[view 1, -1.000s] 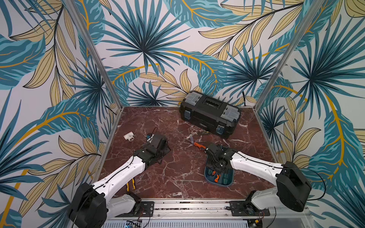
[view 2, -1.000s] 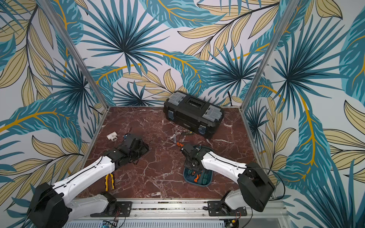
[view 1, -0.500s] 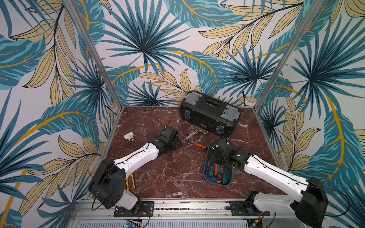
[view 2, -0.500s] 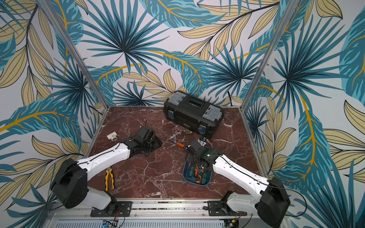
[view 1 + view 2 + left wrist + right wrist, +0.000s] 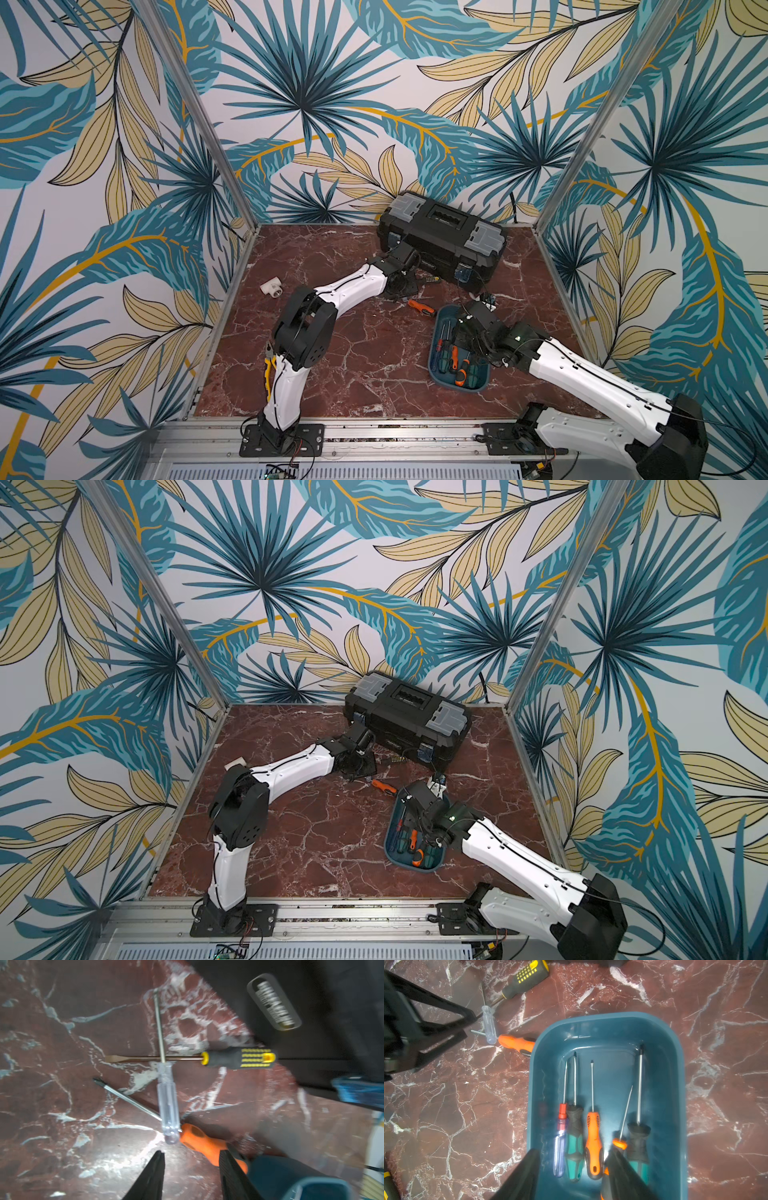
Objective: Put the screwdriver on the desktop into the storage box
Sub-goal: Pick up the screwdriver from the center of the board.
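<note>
Left gripper (image 5: 191, 1153), jaws apart and empty, is hovering over three loose screwdrivers (image 5: 168, 1101) on the desktop (image 5: 62, 1022), at eleven o'clock from the box (image 5: 612, 1022). Right gripper (image 5: 573, 1151), apparently released, is partly hiding the stored screwdrivers (image 5: 592, 1136).

Black toolbox (image 5: 442, 237) with blue latches sits shut at the back, near the leaf-print wall (image 5: 307, 83); white pipe fitting (image 5: 272, 287) lies over on the left, yellow-handled pliers (image 5: 270, 368) nearer the front

I can read no text anywhere; the badge (image 5: 273, 1001) on the black toolbox (image 5: 336, 989) is too blurred.
</note>
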Controlling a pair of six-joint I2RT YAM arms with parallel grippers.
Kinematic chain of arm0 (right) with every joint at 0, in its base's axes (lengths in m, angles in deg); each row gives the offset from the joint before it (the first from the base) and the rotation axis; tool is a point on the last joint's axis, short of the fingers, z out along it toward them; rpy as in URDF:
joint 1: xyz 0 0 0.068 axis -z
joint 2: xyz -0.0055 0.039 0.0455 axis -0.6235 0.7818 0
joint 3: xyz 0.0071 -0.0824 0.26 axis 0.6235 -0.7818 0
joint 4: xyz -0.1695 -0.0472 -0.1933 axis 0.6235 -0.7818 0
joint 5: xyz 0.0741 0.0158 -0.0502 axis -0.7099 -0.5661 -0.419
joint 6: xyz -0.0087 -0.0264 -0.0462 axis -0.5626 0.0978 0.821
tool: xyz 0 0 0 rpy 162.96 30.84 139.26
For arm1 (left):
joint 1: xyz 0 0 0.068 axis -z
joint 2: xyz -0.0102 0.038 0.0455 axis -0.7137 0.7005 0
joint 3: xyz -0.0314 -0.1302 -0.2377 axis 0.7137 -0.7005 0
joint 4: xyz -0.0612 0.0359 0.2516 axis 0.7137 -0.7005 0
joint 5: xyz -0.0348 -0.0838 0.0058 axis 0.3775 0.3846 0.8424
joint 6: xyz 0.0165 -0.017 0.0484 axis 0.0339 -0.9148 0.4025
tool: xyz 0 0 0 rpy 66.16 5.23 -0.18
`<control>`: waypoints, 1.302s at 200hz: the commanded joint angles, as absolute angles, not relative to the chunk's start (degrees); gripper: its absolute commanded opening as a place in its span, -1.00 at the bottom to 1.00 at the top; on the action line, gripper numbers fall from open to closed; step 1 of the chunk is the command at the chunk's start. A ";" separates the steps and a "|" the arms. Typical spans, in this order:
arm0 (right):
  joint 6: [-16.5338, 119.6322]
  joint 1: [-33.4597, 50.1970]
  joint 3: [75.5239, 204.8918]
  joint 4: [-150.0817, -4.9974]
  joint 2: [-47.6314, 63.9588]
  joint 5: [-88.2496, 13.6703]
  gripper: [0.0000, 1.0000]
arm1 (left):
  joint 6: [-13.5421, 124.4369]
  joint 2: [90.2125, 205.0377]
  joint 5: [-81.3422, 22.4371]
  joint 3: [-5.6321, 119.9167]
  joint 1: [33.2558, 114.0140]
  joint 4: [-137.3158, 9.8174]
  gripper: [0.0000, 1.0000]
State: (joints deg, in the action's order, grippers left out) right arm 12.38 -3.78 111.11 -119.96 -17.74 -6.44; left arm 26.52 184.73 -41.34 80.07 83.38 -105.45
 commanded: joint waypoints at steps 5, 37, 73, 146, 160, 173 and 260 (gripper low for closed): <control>12.51 -3.63 111.09 -121.29 -16.87 -5.68 0.16 | 28.50 187.36 -45.89 85.80 83.31 -111.68 -0.05; 13.53 -3.62 112.19 -121.29 -15.41 -6.64 0.13 | 28.67 190.94 -46.27 89.62 83.39 -111.70 -0.05; 14.35 -3.55 112.55 -121.37 -15.38 -6.70 0.11 | 29.76 192.16 -47.03 91.43 83.33 -110.74 -0.06; 15.46 -3.50 113.02 -121.36 -14.52 -7.09 0.09 | 30.53 196.70 -47.48 96.76 83.06 -112.81 -0.19; 15.58 -3.52 113.07 -121.30 -14.52 -7.08 0.08 | 29.81 197.33 -47.40 96.89 83.00 -113.26 -0.23; 15.69 -3.44 113.03 -121.38 -14.44 -7.18 0.08 | 29.41 197.89 -47.40 96.93 83.05 -113.39 -0.26; 15.72 -3.01 113.40 -121.35 -14.52 -7.59 0.05 | 28.82 199.42 -50.36 98.03 82.81 -115.04 -0.55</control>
